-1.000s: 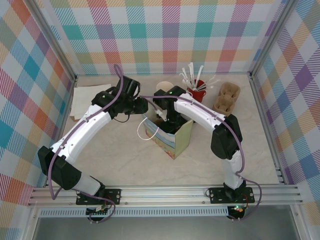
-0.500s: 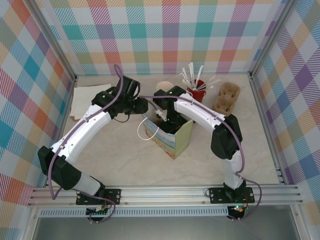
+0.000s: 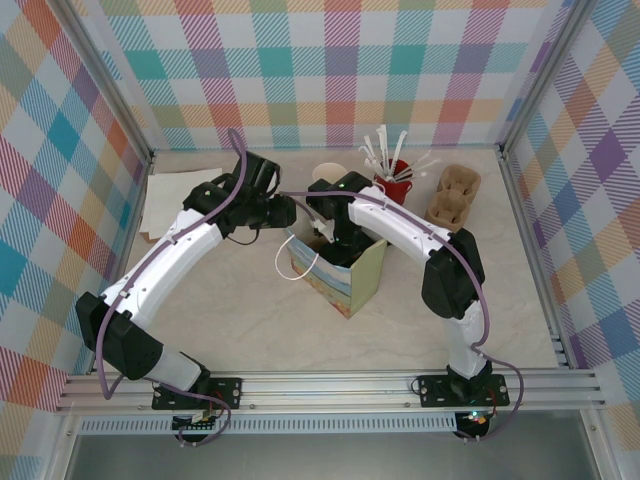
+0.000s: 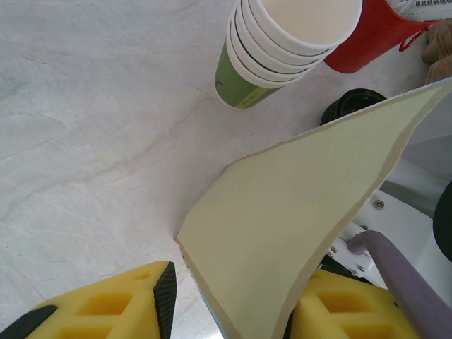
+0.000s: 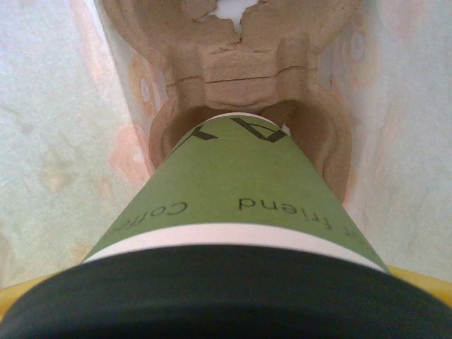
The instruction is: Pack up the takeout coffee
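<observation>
The paper bag stands open at mid-table. My right gripper reaches down inside it. In the right wrist view the takeout coffee, olive-green with a black lid, fills the space between my fingers. Its base sits in a socket of a brown cardboard carrier on the bag's floor. The right gripper is shut on the cup at the lid, its fingers mostly hidden. My left gripper is at the bag's back-left rim. Its yellow fingers stand apart around the cream bag wall, which leans on the right finger.
A stack of paper cups and a red cup of white stirrers stand just behind the bag. A second cardboard carrier lies at the back right, flat paper sheets at the back left. Black lids lie by the cup stack.
</observation>
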